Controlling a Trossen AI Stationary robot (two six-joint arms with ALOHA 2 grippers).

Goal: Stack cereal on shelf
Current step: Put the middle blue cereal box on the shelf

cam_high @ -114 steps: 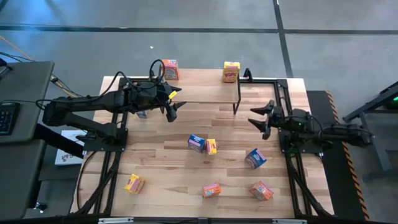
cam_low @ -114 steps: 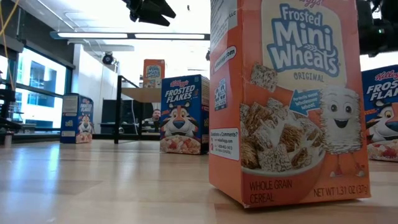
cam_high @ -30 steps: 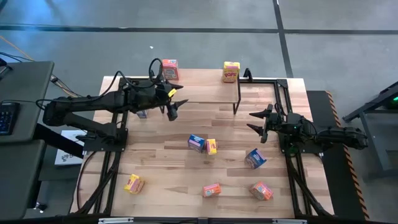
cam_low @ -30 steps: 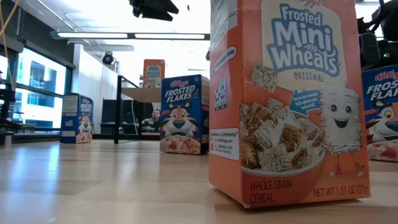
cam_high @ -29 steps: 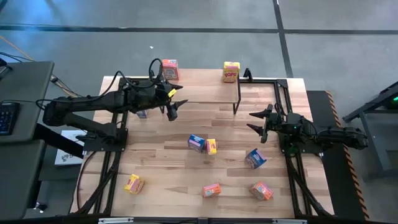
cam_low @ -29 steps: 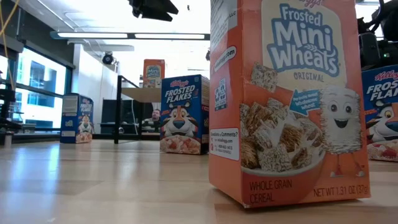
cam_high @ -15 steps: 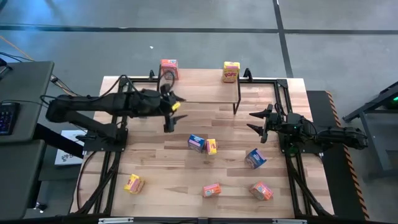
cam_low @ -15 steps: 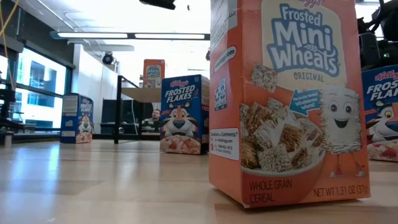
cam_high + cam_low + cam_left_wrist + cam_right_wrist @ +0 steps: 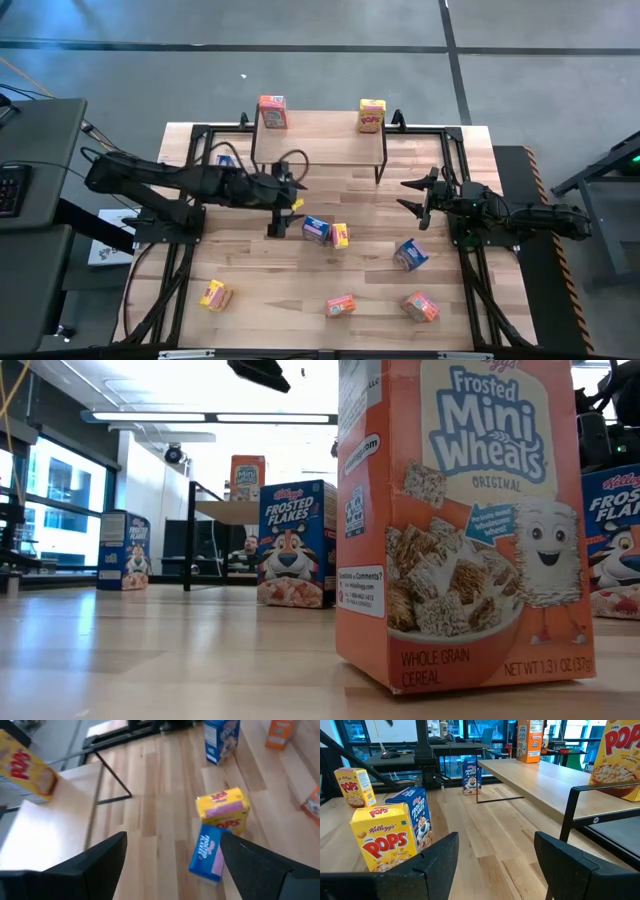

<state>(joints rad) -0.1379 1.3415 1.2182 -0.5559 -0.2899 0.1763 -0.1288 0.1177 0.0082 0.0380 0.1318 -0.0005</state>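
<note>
1. Tabletop (image 9: 250, 270) of pale wood seen from above, with a low wooden shelf (image 9: 320, 150) on thin black legs at its far edge.
2. Two cereal boxes stand on the shelf: an orange-red box (image 9: 271, 111) at its left end and a yellow box (image 9: 372, 115) at its right end.
3. The left gripper (image 9: 279, 218) hangs over the table just in front of the shelf, its two fingers spread apart and holding nothing.
4. Just beside that gripper, near the middle of the table, a blue box (image 9: 316, 229) and a small yellow box (image 9: 340, 235) sit touching each other; the left wrist view shows the same pair standing upright ahead of the spread fingers (image 9: 95, 865).
5. Another blue box (image 9: 410, 254) sits right of centre, and three more boxes lie along the near edge: yellow (image 9: 215, 295), orange-red (image 9: 340, 305) and orange-red (image 9: 420, 306).
6. A further blue box (image 9: 225, 161) stands on the table to the left of the shelf.
7. The right gripper (image 9: 418, 198) waits at the right side of the table, fingers apart and empty.
</note>
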